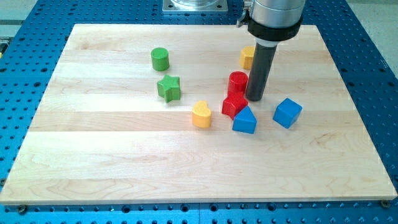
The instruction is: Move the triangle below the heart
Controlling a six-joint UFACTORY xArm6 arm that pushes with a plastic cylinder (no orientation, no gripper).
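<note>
Pale wood fills the near half of the desk point(124, 168), bare from the view's bottom edge up to the blocks, so there is plenty of room below the yellow heart point(201, 114). Just beyond that open strip sits the blue triangle point(245, 119), to the heart's right and level with it, touching the red star-like block point(234, 104) behind it. A blue cube point(287, 112) lies near on the view's right. I carry no claw, only a rod; my tip point(254, 98) stands just behind the triangle, beside the red cylinder point(237, 81).

Pushing from here could, I judge, drag the red block along or knock it into the heart, since the three crowd together. A glancing contact might also spin the triangle toward the cube.

Farther back sit a green star point(169, 88), a green cylinder point(160, 59) and a yellow block point(247, 57) partly hidden by my rod.
</note>
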